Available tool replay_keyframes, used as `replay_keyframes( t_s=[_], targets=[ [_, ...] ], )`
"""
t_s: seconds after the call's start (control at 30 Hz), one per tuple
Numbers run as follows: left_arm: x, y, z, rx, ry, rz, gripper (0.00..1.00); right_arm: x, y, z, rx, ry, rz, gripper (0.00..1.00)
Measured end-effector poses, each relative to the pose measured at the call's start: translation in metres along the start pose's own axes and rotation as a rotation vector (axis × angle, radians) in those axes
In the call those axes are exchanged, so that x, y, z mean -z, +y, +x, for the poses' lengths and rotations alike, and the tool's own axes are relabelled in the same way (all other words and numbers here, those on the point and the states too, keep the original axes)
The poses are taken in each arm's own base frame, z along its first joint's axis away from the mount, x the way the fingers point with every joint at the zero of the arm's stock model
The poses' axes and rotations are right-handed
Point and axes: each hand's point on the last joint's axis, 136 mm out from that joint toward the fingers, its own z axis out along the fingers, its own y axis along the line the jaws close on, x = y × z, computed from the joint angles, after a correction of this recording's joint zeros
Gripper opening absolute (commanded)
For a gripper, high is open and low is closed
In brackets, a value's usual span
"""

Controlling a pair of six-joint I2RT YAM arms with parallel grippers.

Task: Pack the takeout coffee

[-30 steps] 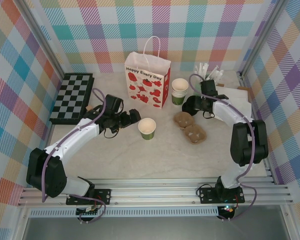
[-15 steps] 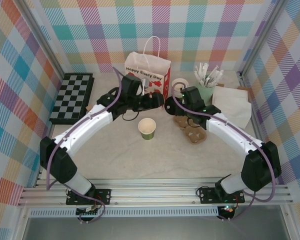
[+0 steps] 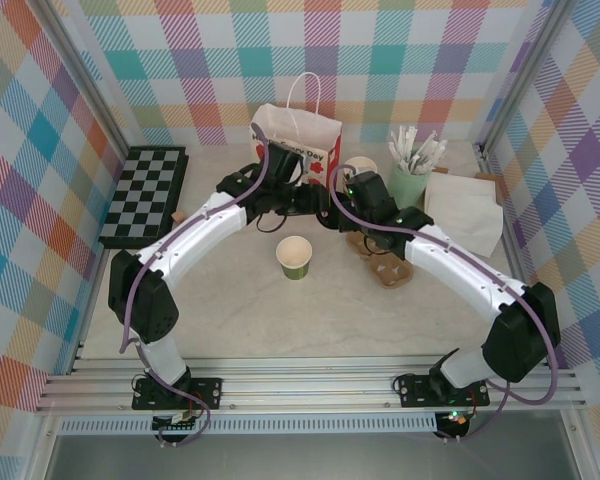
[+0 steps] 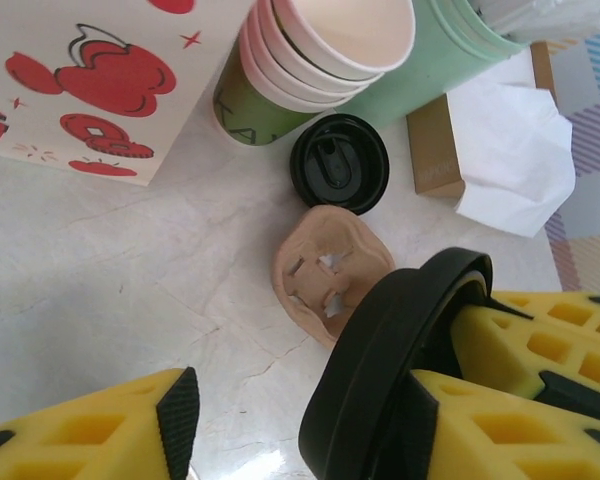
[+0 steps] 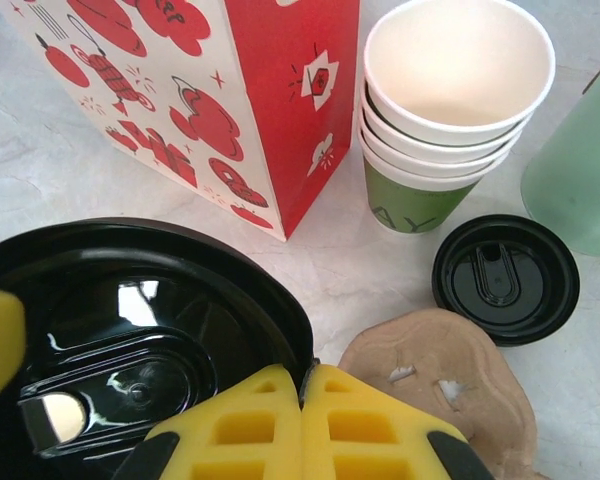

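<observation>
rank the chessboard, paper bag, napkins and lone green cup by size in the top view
1. chessboard
2. paper bag and napkins look alike; bag partly hidden
3. lone green cup, smallest

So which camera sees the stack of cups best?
The right wrist view: the stack of cups is close and almost whole. The left wrist view crops its rim; the top external view shows it tiny.

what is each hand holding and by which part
The right hand pinches a black lid by its rim. The left hand straddles that lid, open, with one finger clear of it, so it holds nothing.
</observation>
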Motion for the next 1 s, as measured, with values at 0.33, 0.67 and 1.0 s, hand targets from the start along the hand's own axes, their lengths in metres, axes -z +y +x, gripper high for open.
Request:
replay_keyframes(
  t_s=[0.33, 0.67, 1.0],
  targets=[
    [-0.007, -0.001, 0.005, -0.061, 0.014, -0.007, 0.27, -0.006, 0.009, -0.001, 0.016, 0.018, 0.002, 0.04],
    [-0.008, 0.002, 0.006, -0.108, 0.013, -0.023, 0.0, 0.002, 0.018, -0.007, -0.02, 0.06, -0.117, 0.6],
    [-0.005, 0.006, 0.007, -0.32, -0.005, -0.031, 0.0, 0.033, 0.003, -0.012, 0.086, 0.114, -0.261, 0.5]
  ],
)
